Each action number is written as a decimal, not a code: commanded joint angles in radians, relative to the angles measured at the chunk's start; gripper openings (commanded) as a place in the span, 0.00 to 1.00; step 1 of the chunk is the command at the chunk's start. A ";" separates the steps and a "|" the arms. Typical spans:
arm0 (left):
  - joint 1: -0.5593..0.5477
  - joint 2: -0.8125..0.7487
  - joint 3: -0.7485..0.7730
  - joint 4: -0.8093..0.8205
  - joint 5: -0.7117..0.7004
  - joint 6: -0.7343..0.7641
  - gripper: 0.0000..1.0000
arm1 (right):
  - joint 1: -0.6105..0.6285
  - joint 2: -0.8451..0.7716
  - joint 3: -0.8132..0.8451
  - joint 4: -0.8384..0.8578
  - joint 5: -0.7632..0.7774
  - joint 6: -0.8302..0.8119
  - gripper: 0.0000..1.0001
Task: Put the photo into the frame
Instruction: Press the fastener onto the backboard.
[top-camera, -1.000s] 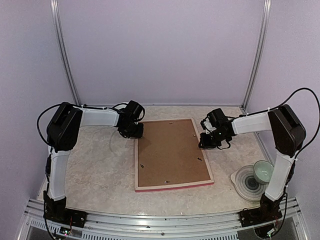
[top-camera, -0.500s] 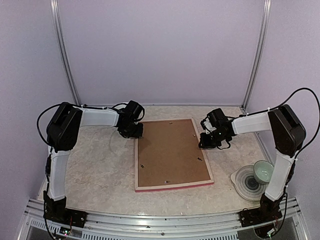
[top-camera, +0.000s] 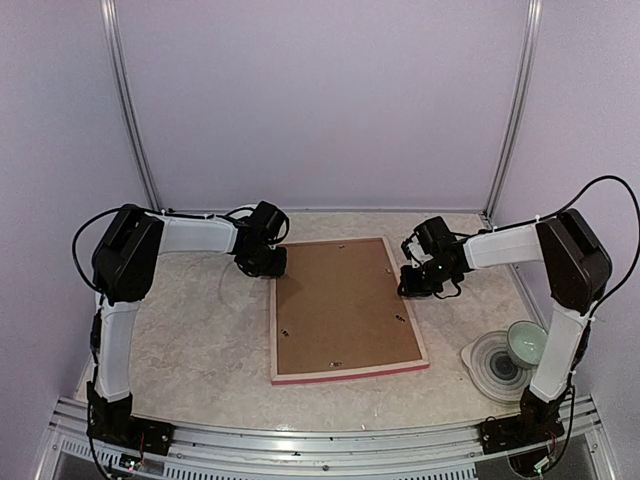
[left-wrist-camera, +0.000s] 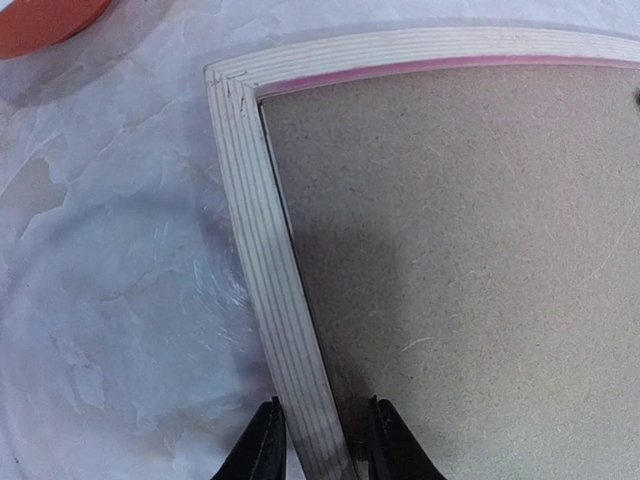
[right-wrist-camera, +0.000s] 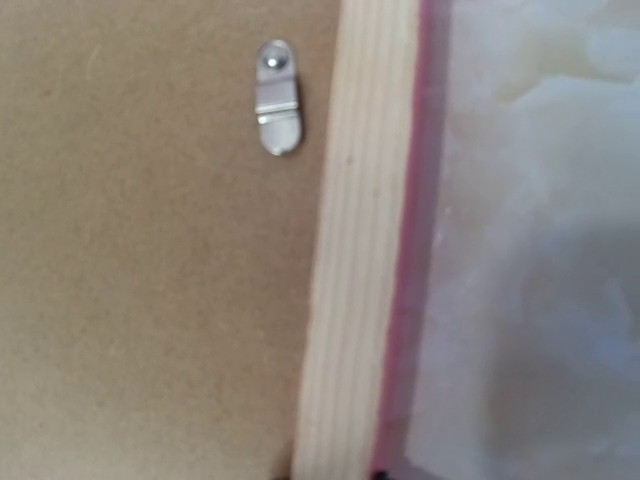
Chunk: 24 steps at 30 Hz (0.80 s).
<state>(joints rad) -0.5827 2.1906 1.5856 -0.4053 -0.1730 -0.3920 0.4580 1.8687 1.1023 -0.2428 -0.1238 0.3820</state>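
Little changes: left end effector (left-wrist-camera: 325, 445) straddles frame (left-wrist-camera: 250, 200) left rail, grip unclear; right end effector (top-camera: 415, 284) unreadable; board (top-camera: 340, 305) seated, loading seemingly done.

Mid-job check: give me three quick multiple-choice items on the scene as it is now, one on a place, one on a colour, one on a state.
1. Where is the bowl?
A) by the back wall
B) on a plate at the table's near right corner
C) at the left edge

2. What colour is the board filling the frame?
A) white
B) blue
C) brown

3. How does the frame lie?
A) flat, back up
B) propped upright
C) tilted, one end lifted

Answers:
1 B: the top view shows it sitting on the plate.
2 C: both wrist views show brown fibreboard.
3 A: the board and a metal clip face up.
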 joint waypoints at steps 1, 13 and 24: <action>-0.009 -0.031 -0.013 -0.007 0.029 0.006 0.27 | 0.024 0.036 0.004 -0.037 -0.031 -0.049 0.11; -0.009 -0.034 -0.010 -0.001 0.024 0.002 0.23 | 0.024 0.037 0.003 -0.037 -0.031 -0.049 0.11; -0.007 -0.055 -0.021 0.023 0.020 -0.005 0.24 | 0.024 0.041 0.005 -0.038 -0.031 -0.049 0.11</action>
<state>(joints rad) -0.5812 2.1830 1.5764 -0.4034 -0.1852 -0.4221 0.4580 1.8694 1.1027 -0.2432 -0.1234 0.3820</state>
